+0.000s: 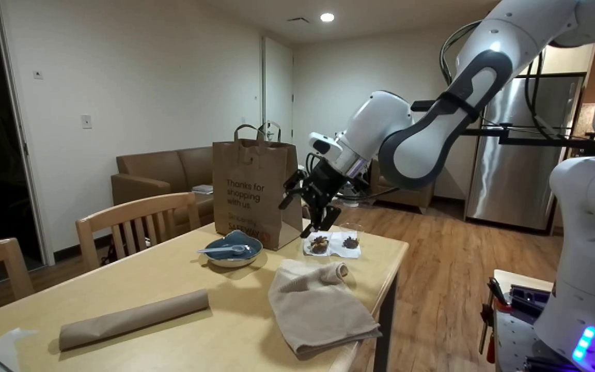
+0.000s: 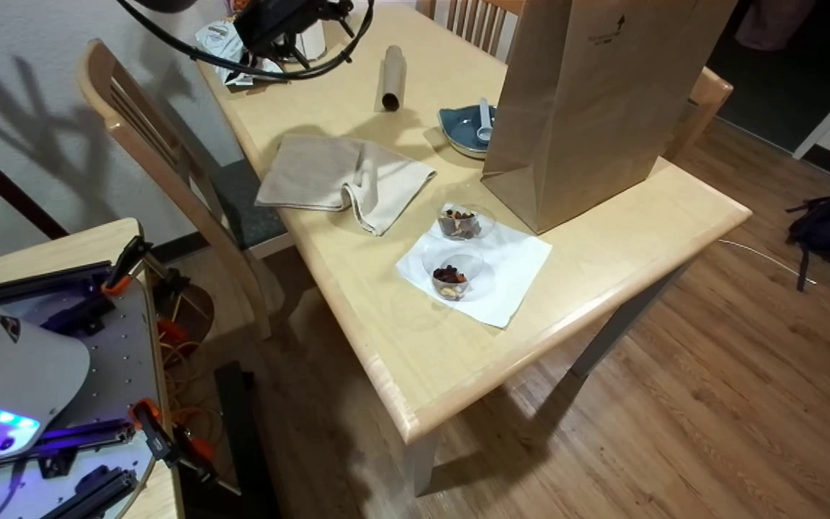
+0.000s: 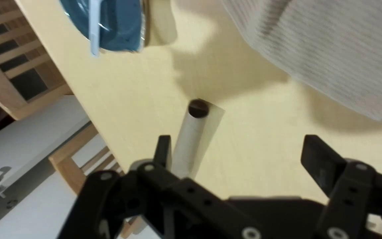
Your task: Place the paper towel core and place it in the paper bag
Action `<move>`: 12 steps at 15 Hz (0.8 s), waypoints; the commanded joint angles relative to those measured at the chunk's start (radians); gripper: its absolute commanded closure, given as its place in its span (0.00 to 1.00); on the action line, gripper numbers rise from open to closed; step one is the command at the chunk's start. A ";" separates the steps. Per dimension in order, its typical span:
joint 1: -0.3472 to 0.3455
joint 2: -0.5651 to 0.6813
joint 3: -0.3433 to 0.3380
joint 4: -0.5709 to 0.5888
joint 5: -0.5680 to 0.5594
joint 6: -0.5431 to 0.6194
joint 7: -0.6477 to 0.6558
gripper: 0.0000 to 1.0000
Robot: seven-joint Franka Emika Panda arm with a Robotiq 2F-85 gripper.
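In the wrist view, downward past two black, blocky fingers [image 3: 322, 166], parted wide and holding nothing, to a pale yellow tabletop [image 3: 254, 149]. On that surface, lying on its side below the fingers, a long, brown cardboard paper towel core [image 3: 190, 139]: dark open end toward mid-picture, remainder running down behind the finger on the picture's left and hidden there. Much closer, as seen from here, to that finger than to the opposite one. Along the top edge, part of a glazed blue ceramic dish [image 3: 121, 30], with a pale, long-handled spoon [image 3: 95, 30] across its rim; at upper right, a ribbed beige cloth [image 3: 337, 49].

In an exterior view, at the end of a white and grey jointed robot arm [image 1: 421, 150], the fingers, widely parted above the tabletop. Behind them, a tall brown paper bag [image 1: 253, 194], standing upright with looped handles raised; contact with it impossible to tell. Well apart from the fingers, lower and nearer the camera, the core, flat on the tabletop and outside the bag.

In an exterior view, the core on the far stretch of the tabletop, between a crumpled silvery packet [image 2: 220, 37] and the dish, round open end facing the camera. Nearer, two clear cups [image 2: 451, 285] of dark and pale morsels on thin white paper [image 2: 512, 274]. At the top edge, fingers too dark and small for judging their spread.
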 commanded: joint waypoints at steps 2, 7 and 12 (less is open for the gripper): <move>-0.031 0.148 0.182 0.288 0.361 -0.265 -0.229 0.00; -0.122 0.204 0.232 0.367 0.228 -0.303 -0.140 0.00; -0.134 0.308 0.228 0.461 0.127 -0.373 -0.062 0.00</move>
